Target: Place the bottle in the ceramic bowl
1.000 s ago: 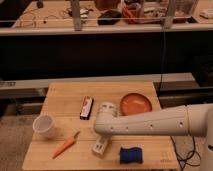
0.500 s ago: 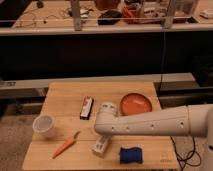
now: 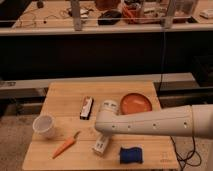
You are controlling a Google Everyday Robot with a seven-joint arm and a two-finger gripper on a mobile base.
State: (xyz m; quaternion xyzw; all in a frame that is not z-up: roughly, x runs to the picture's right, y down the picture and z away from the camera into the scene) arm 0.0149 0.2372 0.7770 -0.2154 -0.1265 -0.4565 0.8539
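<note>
The wooden table (image 3: 65, 97) carries the same things at the same places as half a second ago; none of them has shifted. The white robot arm (image 3: 150, 122), one only, reaches in from the right edge across the front half of the table, and its rounded end stands at almost the same spot as before, perhaps slightly higher.

On the table I count one of each thing. The orange ceramic bowl (image 3: 136, 103) sits at the back right, partly behind the arm, and nothing shows in the part that is visible. The white cup (image 3: 44, 126) stands upright near the left edge. One blue object (image 3: 131, 155) lies at the front, right of the middle. The bottle (image 3: 101, 146) lies on the table near the front edge, just left of the blue object and well apart from the bowl; its upper part goes under the end of the arm. The dark bar (image 3: 87, 107) lies behind it, towards the middle. One carrot (image 3: 65, 146) lies between the cup and the bottle.

The gripper (image 3: 104, 136) points down at the end of the arm, directly over the bottle. It is closed tight. The arm hides the upper part of the bottle, so I cannot tell if the gripper holds it.
</note>
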